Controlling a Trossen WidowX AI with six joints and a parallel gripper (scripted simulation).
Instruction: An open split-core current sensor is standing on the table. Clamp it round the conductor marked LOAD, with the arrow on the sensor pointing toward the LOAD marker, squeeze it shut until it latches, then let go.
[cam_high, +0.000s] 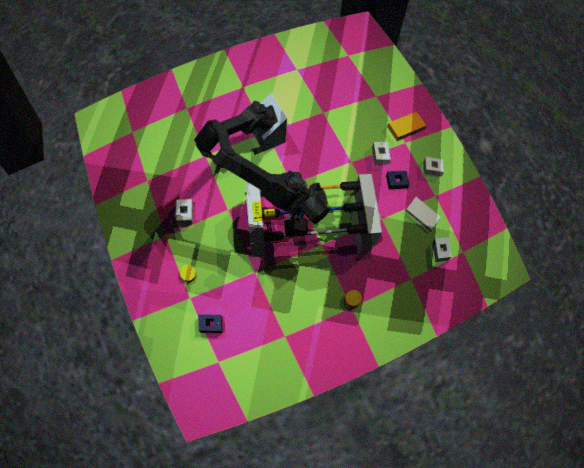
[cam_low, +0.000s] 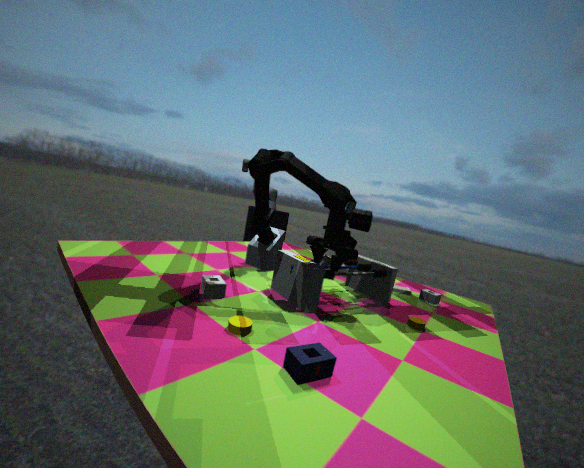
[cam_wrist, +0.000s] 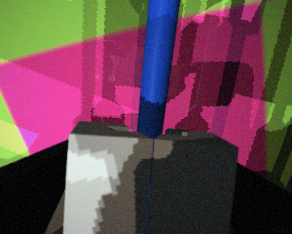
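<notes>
Top view: showing a pink and green checkered desk (cam_high: 250, 390) (cam_low: 210, 425), carrying everything. Over it, bending a black arm (cam_high: 250, 170) (cam_low: 305, 172) down between two grey end walls, one labelled (cam_high: 254, 230) (cam_low: 298, 280) and one plain (cam_high: 369, 205) (cam_low: 387, 287). Between these walls, running an orange conductor (cam_high: 330, 187), a blue conductor (cam_high: 337, 208) (cam_low: 347, 267) (cam_wrist: 159, 65) and a pale conductor (cam_high: 327, 231). In the wrist view, holding the sensor (cam_wrist: 107, 175) in the tool (cam_high: 296, 225) (cam_low: 332, 267) (cam_wrist: 144, 154), with both halves meeting at a thin seam, at the blue conductor. Not showing clearly the arrow or the latch. Toward the far right of the top view, lying flat, an orange slab (cam_high: 407, 125) and a whitish slab (cam_high: 423, 213). Well apart from the arm, resting a dark blue holed block (cam_high: 204, 330) (cam_low: 305, 370); beyond the labelled wall, also resting a white holed block (cam_high: 184, 220) (cam_low: 214, 289). Nearer the walls, lying two yellowish discs (cam_high: 188, 273) (cam_high: 353, 298) (cam_low: 240, 325) (cam_low: 416, 323). Smallest, on the labelled wall, showing a yellow LOAD label (cam_high: 256, 211) (cam_low: 301, 257).
</notes>
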